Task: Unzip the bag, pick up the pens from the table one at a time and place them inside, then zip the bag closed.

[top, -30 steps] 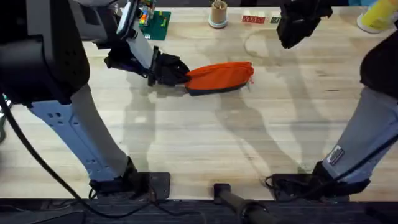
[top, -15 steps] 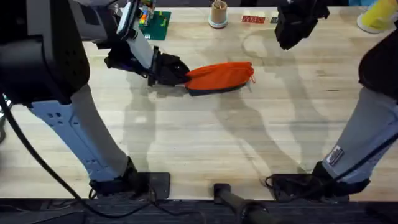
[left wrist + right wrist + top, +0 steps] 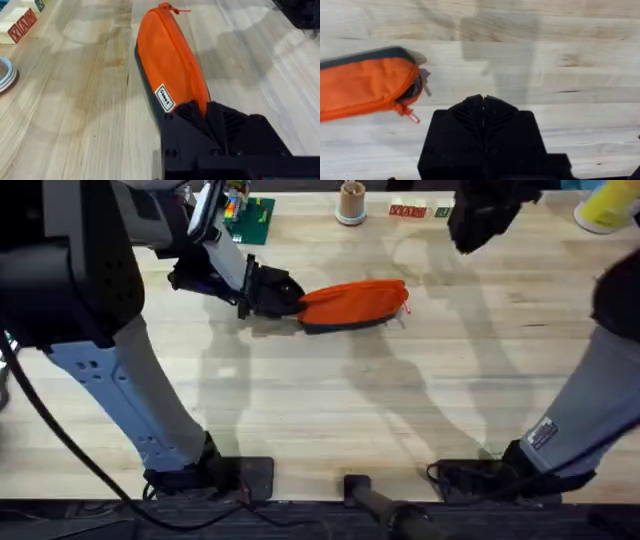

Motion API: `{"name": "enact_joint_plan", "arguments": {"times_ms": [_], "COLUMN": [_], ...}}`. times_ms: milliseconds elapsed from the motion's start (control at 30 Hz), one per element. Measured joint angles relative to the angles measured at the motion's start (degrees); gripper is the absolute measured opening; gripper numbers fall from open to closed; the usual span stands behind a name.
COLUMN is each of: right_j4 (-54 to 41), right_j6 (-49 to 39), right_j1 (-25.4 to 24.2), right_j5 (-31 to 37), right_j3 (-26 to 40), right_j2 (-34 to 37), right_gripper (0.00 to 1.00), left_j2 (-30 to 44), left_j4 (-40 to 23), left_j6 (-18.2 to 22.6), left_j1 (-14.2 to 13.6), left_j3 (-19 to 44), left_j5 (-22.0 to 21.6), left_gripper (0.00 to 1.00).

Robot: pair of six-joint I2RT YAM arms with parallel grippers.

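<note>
The left tool was clamped on the left end of the bag; in the left wrist view its black fingers pinched the orange fabric at the near end. The bag stood upright on the tabletop, toward the far middle, its zipper seam running the length of the top edge. At its right end a small orange pull tab stuck out, and the seam looked closed nearly to that end. To the right, the right tool hung well above and beyond the bag with its fingers pressed together on nothing.

With no pens visible on the tabletop, this read as the closing stage: bag anchored, zip at or near its stop. The next move probably called for the right tool either to come down on the pull tab and finish the last bit, or, if the zip was home, for the left tool to let go.
</note>
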Motion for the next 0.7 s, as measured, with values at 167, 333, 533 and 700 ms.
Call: {"name": "enact_joint_plan", "arguments": {"times_ms": [167,333,533,700], "right_j4": [-1.8,-3.2,-3.2,-3.5], "right_j6": [0.4,0.4,0.4,-0.1], "right_j1": [0.0,0.3,2.2,4.9], "right_j5": [0.0,-0.5,-3.3,-5.2], "right_j3": [0.0,0.0,0.0,0.0], "right_j2": [-6.8,-11.8,-15.3,-19.1], "right_gripper": [0.449,0.989,0.996,0.997], "left_j2": [0.0,0.0,0.0,0.0], "left_j4": [0.0,-0.2,-0.3,-0.1], "left_j6": [0.0,0.0,0.0,0.0], "left_j1": [0.0,0.1,0.2,0.2], "left_j3": [0.0,0.0,0.0,0.0], "left_j5": [0.0,0.0,0.0,0.0], "left_gripper": [0.044,0.695,0.993,0.994]}}
